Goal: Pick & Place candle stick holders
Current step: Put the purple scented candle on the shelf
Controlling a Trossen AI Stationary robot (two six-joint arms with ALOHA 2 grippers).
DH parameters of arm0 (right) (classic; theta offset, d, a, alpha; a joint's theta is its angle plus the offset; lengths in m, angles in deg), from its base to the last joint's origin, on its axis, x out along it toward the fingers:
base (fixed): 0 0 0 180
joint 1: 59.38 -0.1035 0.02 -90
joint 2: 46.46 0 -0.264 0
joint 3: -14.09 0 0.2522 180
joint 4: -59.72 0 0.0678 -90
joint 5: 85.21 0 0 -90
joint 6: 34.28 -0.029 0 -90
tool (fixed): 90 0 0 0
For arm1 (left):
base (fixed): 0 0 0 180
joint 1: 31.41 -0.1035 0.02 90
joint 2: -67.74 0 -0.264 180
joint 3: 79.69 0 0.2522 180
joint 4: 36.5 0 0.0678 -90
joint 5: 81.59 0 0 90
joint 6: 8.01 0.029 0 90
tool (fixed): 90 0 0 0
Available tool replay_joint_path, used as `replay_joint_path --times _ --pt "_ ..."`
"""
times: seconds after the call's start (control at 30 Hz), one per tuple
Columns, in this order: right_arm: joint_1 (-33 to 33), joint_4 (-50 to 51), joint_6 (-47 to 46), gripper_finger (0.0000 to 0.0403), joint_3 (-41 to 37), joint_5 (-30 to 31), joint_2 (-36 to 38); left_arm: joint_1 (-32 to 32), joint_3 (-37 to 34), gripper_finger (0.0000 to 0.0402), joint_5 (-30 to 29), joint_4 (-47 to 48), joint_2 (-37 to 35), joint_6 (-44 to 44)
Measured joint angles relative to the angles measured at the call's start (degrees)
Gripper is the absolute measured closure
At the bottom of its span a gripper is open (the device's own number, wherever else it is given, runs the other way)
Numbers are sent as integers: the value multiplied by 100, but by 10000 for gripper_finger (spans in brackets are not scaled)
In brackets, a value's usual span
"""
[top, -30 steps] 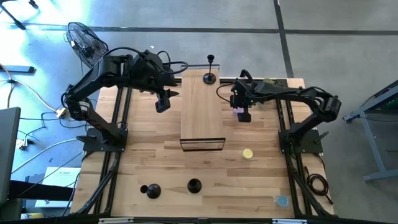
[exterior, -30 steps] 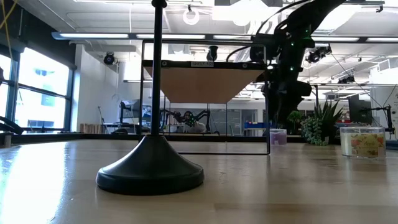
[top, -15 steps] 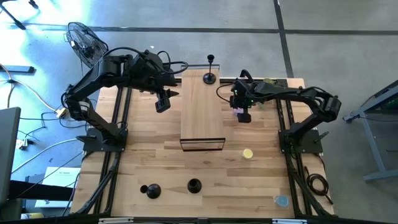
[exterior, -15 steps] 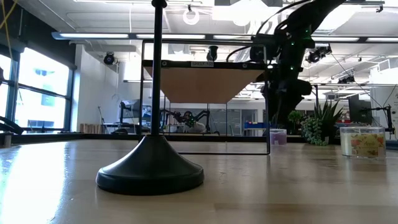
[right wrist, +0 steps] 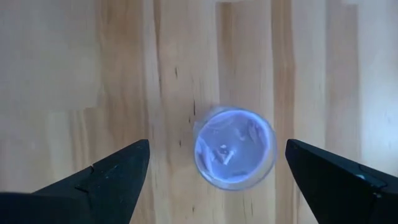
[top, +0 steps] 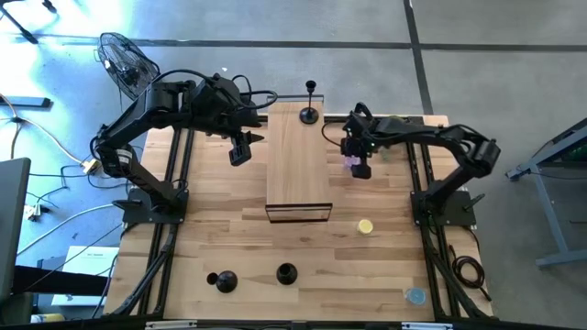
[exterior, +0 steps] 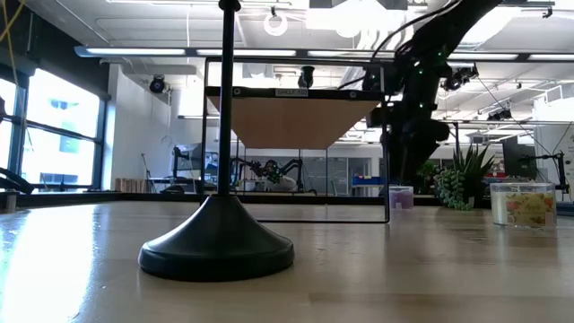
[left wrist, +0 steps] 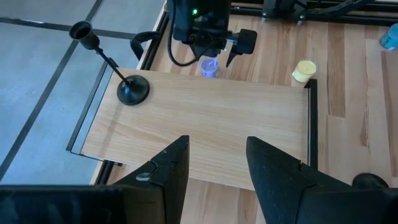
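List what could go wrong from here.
The right end effector hangs open over a small purple cup, not a candle stick holder, so it may grab the wrong thing. The tall candle stick holder stands at the raised board's far end; a passing arm could tip it.

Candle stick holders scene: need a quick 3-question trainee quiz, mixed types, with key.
1. True or false: a candle stick holder already stands on the raised wooden board.
2. Multiple choice: what sits directly below the right gripper? A) yellow candle B) small purple cup C) plant sprig
3. How many candle stick holders stand on the table's near edge, away from the board?

Key
1. True; it stands at the board's far end.
2. B; the small purple cup lies between the open fingers, not gripped.
3. Two. The left gripper hovers empty beside the board.
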Motion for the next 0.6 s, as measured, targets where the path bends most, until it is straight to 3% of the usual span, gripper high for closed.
replay_joint_path --times 0.6 --pt "0 -330 -89 32 0 119 -469 -1 0 245 -4 -46 2 151"
